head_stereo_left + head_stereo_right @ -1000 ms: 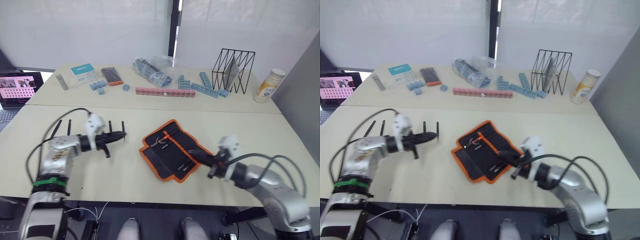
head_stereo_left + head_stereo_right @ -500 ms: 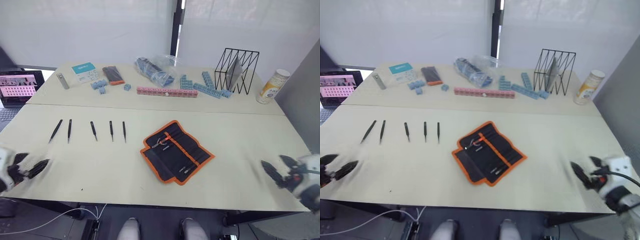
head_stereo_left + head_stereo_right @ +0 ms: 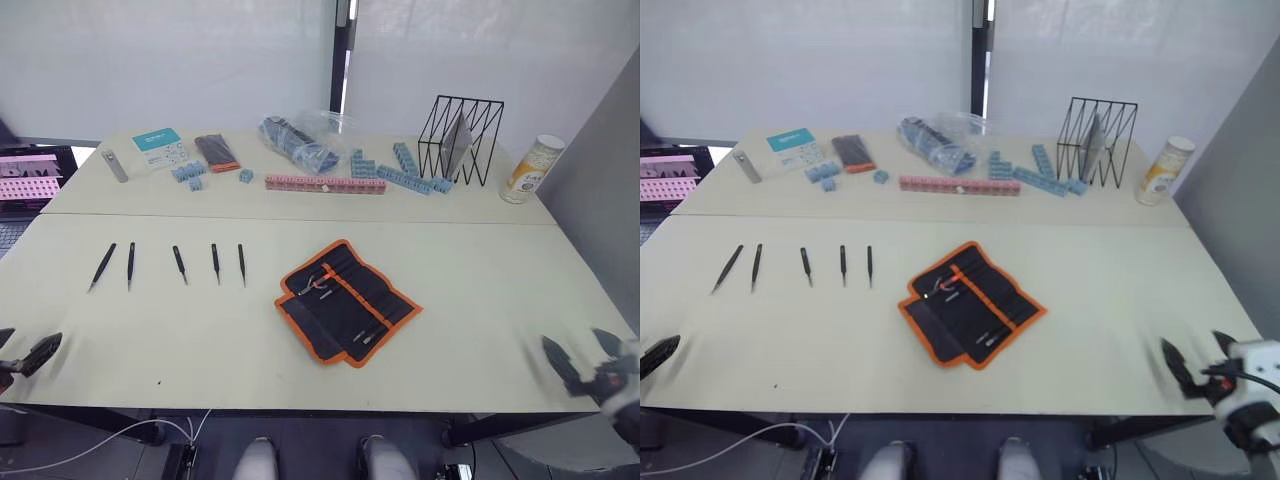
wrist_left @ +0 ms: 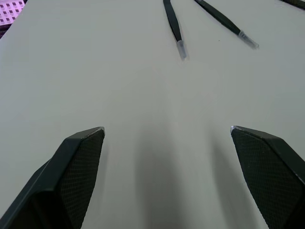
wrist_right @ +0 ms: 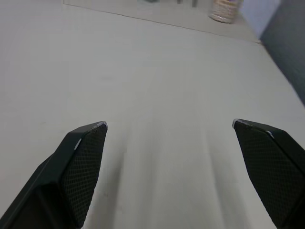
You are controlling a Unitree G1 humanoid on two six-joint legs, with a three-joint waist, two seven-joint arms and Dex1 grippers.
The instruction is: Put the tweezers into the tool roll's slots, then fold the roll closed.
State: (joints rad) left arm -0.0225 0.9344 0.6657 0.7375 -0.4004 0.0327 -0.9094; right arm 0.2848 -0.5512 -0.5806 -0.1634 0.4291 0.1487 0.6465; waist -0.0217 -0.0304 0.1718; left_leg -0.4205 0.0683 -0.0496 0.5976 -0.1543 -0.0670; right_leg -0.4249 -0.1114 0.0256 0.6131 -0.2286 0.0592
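**Two pale tables, butted edge to edge**

Near table: open tool roll at centre, five tweezers in a row toward 9 o'clock. Far table: pink block strip at 12, wire rack and canister toward 2, plastic bag, blue blocks, grey bar toward 10.

- Left gripper: seen at the lower left edge of the left eye view, low and far out to the side; its two black fingers are spread apart.
- Left gripper, left wrist view: both textured fingertips rise from the bottom corners with a wide gap between them, nothing held.
- Right gripper: at the lower right edge of the right eye view; black fingers parted, a white wrist housing and a black cable just behind them.
- Right gripper, right wrist view: fingers stand wide apart, empty.
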